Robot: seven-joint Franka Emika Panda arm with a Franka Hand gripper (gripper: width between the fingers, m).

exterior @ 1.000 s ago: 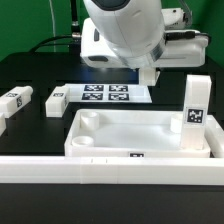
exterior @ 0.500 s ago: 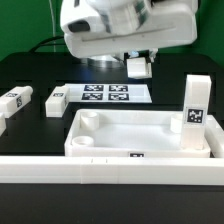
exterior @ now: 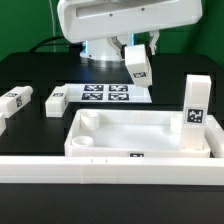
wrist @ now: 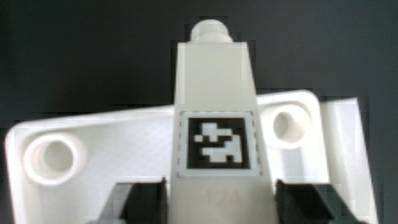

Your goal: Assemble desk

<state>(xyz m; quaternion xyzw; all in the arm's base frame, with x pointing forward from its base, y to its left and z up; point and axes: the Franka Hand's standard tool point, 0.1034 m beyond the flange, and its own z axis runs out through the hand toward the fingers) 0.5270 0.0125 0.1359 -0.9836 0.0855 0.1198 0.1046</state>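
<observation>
The desk top (exterior: 140, 135) is a white tray with a raised rim and round corner sockets, lying near the front. One leg (exterior: 195, 106) stands upright in its corner at the exterior view's right. My gripper (exterior: 133, 47) is shut on another white tagged leg (exterior: 138, 62) and holds it tilted in the air above the marker board's right end. In the wrist view my gripper (wrist: 222, 202) clamps that leg (wrist: 217, 95), its tag facing the camera, above the desk top (wrist: 107, 130) and an empty socket (wrist: 54, 158). Two loose legs (exterior: 17, 100) (exterior: 56, 98) lie at the left.
The marker board (exterior: 105, 94) lies flat behind the desk top. A long white border bar (exterior: 100, 170) runs along the front edge. Another white bar end (exterior: 3, 126) shows at the far left.
The gripper has risen higher above the table with the leg in it. The wrist has turned, and the leg now hangs tilted and higher.
</observation>
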